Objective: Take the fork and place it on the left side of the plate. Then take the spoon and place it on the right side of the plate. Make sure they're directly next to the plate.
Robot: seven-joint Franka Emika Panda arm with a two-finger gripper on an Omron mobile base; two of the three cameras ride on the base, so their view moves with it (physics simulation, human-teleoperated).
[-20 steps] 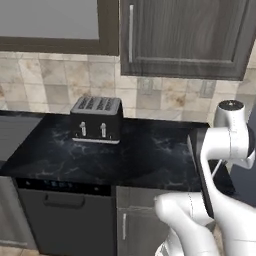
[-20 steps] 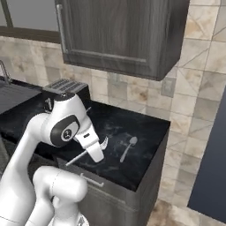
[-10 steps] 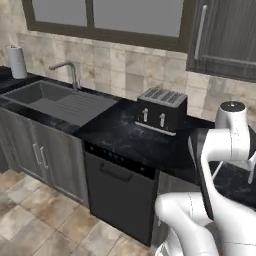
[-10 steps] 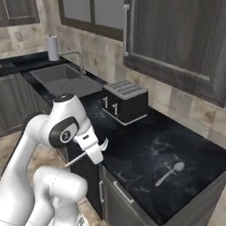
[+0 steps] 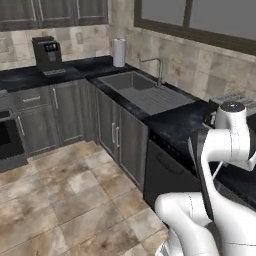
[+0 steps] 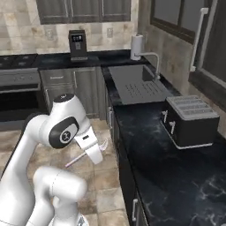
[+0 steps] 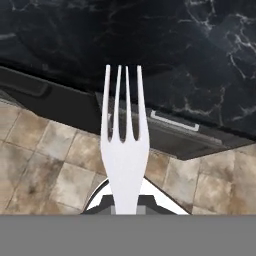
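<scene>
My gripper (image 6: 94,151) is shut on the fork (image 6: 82,156), a slim silver one held level over the tiled floor, just off the counter's front edge. In the hand view the fork (image 7: 123,145) stands straight up from between the fingertips of the gripper (image 7: 125,204), tines pointing at the black marble counter (image 7: 190,55). The spoon and the plate are out of view.
A black toaster (image 6: 190,120) stands on the black counter (image 6: 176,176) to my right. Beyond it lie the sink (image 6: 137,86) with its faucet, a paper towel roll (image 6: 137,46) and a coffee machine (image 6: 77,44). A dishwasher front (image 5: 165,175) sits under the counter. Open tiled floor (image 5: 65,200) lies to the left.
Both base views have swung as the base moved: the sink, corner cabinets and open floor now show. The fork stays in the shut gripper, and the arm's pose is unchanged.
</scene>
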